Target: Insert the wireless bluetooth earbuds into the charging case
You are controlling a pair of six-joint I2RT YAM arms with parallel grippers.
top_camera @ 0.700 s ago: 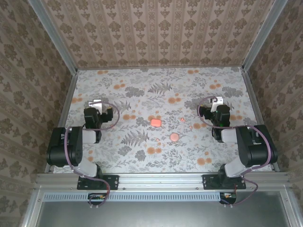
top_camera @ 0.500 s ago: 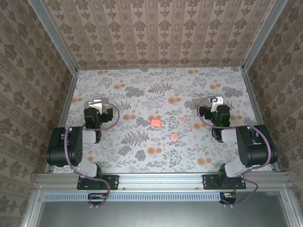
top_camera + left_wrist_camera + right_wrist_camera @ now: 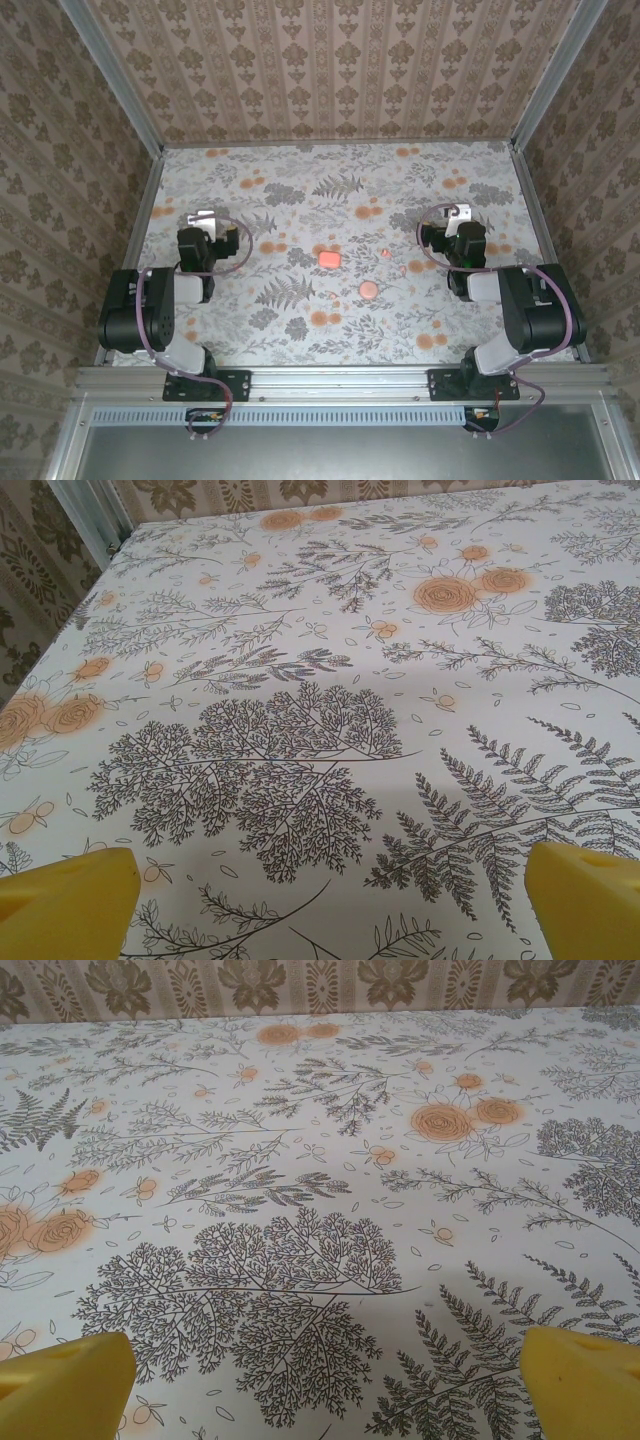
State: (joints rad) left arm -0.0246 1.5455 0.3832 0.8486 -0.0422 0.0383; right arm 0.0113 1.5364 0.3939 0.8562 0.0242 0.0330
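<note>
The charging case [image 3: 328, 258] is a small coral-pink box lying on the floral tabletop near the middle, between the two arms. Two tiny red-pink specks to its right look like the wireless bluetooth earbuds [image 3: 386, 252], the second speck [image 3: 403, 268] a little nearer the right arm. My left gripper [image 3: 203, 218] rests low at the left, well apart from the case. My right gripper [image 3: 458, 212] sits at the right, closer to the specks. In the wrist views the left gripper [image 3: 328, 905] and right gripper [image 3: 325, 1385] stand open, yellow fingertips wide apart over bare cloth.
A round pale-pink disc [image 3: 368, 291] lies just in front and right of the case. The patterned tablecloth [image 3: 330, 180] carries flat orange printed blotches. Aluminium frame rails [image 3: 140, 230] and papered walls close in the left, right and far sides.
</note>
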